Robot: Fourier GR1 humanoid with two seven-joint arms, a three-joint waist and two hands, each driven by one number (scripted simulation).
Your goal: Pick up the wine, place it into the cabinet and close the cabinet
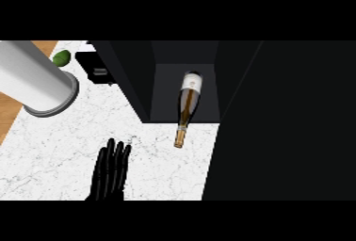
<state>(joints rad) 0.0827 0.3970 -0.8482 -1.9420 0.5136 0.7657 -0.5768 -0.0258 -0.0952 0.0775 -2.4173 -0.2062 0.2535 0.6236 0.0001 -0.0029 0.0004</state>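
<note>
The wine bottle lies on its side. Its white-labelled body rests inside the open dark cabinet, and its golden neck sticks out over the white marble counter. My left hand is low on the counter at the view's lower left. It is open with straight fingers pointing up, left of the bottle's neck and apart from it. My right hand does not show.
A big grey cylinder stands at the upper left. A green fruit and a small black object sit beside it. A broad dark panel fills the right side, next to the cabinet opening.
</note>
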